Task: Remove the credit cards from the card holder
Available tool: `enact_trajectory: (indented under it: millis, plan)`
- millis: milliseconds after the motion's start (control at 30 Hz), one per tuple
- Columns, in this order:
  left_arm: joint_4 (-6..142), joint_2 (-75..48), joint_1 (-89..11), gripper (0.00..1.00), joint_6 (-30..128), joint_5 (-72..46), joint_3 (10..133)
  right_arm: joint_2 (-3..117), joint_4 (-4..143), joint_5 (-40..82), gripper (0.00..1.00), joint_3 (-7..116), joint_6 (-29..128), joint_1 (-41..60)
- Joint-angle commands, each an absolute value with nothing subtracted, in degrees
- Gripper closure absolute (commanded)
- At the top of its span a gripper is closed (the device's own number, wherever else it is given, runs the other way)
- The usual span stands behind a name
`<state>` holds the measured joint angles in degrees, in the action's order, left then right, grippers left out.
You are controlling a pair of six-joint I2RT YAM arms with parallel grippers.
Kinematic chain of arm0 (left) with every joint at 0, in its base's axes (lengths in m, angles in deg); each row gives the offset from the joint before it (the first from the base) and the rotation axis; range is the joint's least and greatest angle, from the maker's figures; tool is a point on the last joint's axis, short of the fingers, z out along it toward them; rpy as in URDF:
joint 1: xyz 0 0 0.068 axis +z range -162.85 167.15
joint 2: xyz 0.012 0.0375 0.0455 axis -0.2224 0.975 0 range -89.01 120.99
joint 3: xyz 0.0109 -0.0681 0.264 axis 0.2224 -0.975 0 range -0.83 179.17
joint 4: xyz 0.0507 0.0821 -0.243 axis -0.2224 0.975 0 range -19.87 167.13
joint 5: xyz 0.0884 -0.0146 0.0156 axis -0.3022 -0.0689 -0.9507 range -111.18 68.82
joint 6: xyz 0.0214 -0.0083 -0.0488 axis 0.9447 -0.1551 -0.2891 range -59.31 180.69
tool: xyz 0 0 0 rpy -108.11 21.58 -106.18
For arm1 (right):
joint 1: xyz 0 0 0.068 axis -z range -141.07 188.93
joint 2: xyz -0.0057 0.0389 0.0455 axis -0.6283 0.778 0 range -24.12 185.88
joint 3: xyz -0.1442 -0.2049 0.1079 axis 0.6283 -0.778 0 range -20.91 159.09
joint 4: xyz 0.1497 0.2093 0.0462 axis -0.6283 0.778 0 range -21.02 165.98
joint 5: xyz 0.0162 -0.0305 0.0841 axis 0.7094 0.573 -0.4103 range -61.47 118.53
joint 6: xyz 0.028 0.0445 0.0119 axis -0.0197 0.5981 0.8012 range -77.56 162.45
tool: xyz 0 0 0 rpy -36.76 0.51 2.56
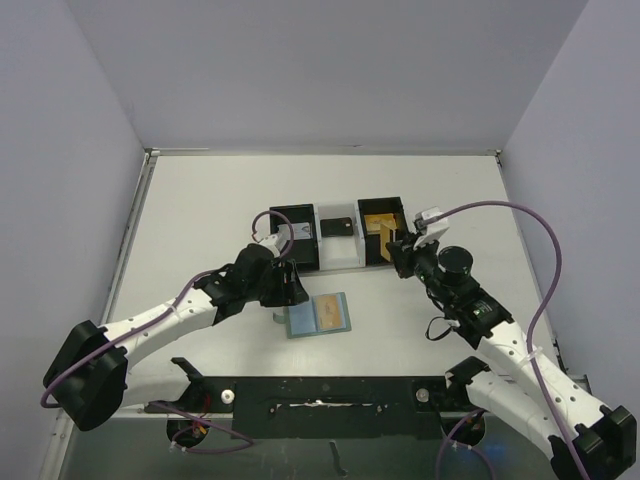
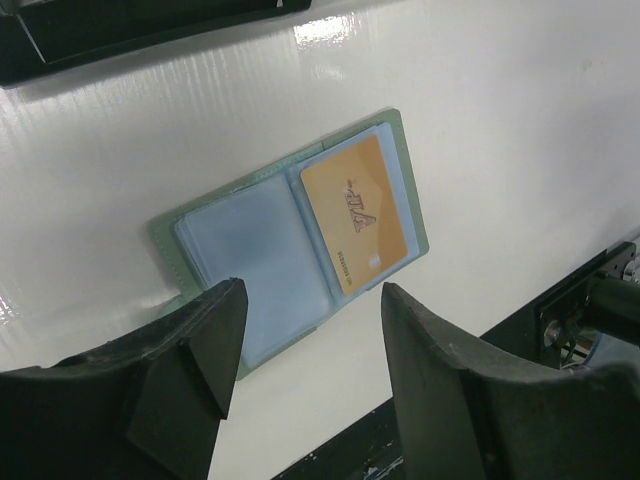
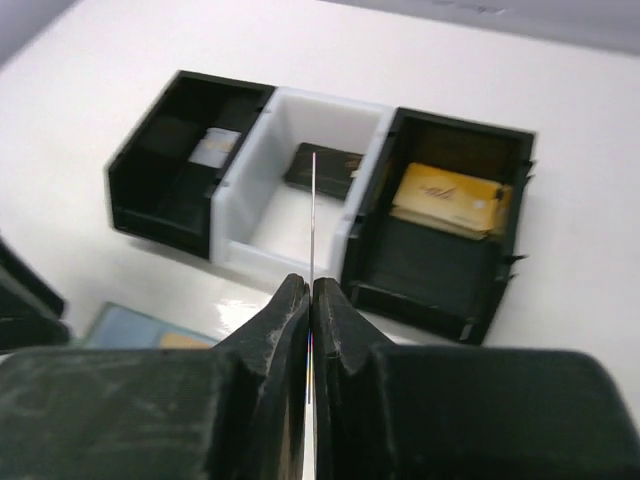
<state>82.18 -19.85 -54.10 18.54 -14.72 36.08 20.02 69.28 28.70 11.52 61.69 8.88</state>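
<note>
Right end effector [image 3: 311,290] pinches a thin, stiff card [image 3: 313,215] edge-on; left end effector [image 2: 312,293], spread, hovers over the sage-green card holder [image 2: 170,235], its slick gold-orange card [image 2: 358,210] best gripped edgewise.

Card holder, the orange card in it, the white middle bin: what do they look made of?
Card holder: sage-green cover, matte, probably faux leather or soft plastic; the pockets look like hazy clear film.
Orange card: stiff plastic, smooth with a slight sheen and printed lettering.
White bin: moulded plastic, smooth, thin straight walls.
</note>
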Motion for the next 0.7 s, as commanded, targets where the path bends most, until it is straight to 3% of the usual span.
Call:
enact_trajectory:
  millis: [0,167,433,667]
  plan:
    - [78.9,-21.5,-54.0,0.43,19.5,-15.5,37.1,19.9,66.8,36.0,1.00,12.6,34.8,8.7]
    - [78.6,-21.9,-54.0,0.42,19.9,-16.1,37.1,27.9,69.4,37.8,1.00,16.3,16.2,10.3]
    - [78.9,-22.3,-53.6,0.40,20.9,-15.5,37.1,40.0,64.0,16.9,1.00,20.3,4.8,21.6]
    - [78.6,-23.5,-53.0,0.34,21.1,-14.9,37.1,51.3,64.3,9.6,1.00,27.6,-4.5,23.2]
